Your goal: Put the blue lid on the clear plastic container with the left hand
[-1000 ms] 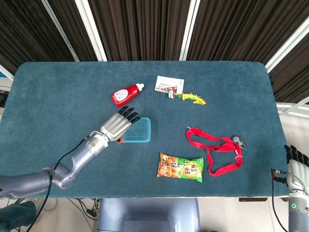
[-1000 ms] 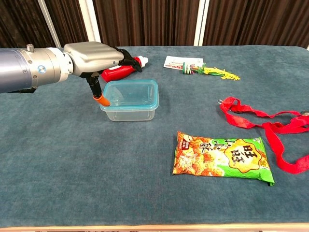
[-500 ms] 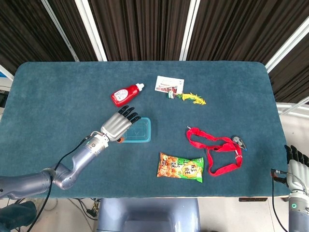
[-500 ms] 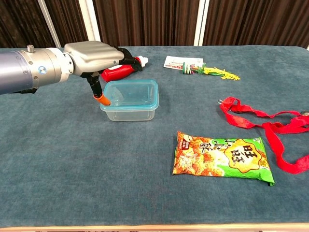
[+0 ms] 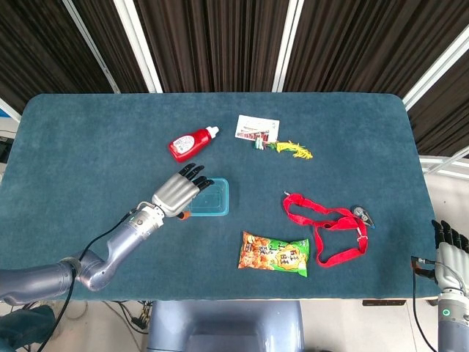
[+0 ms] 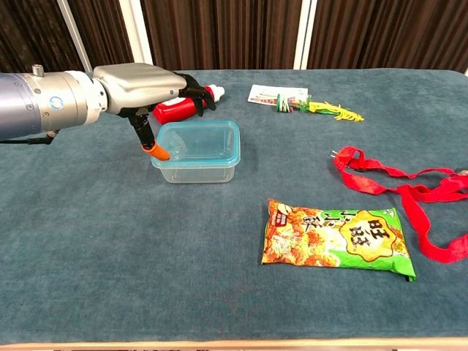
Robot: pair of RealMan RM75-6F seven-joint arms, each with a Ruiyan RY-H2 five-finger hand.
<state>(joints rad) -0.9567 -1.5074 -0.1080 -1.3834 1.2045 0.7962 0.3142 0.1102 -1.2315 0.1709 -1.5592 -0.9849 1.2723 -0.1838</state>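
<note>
A clear plastic container [image 5: 209,198] [image 6: 196,167] stands left of the table's middle. The blue-rimmed lid [image 5: 214,192] [image 6: 201,140] lies on top of it and looks level. My left hand [image 5: 178,194] [image 6: 139,82] hovers over the container's left end, holding nothing, with its fingers partly curled downward. Its orange-tipped thumb [image 6: 156,152] points down beside the container's left wall; I cannot tell if it touches. My right hand [image 5: 448,238] hangs off the table's right edge, fingers straight and empty, seen only in the head view.
A red sauce bottle [image 5: 192,144] [image 6: 183,108] lies just behind the container. A snack bag [image 5: 275,254] [image 6: 338,238] sits at the front middle, a red strap [image 5: 326,227] [image 6: 395,183] to the right. A card [image 5: 257,127] and a yellow-green tassel [image 5: 293,149] lie further back.
My left hand has drawn back slightly toward the near left. The container and lid have stayed put. The right hand has not moved.
</note>
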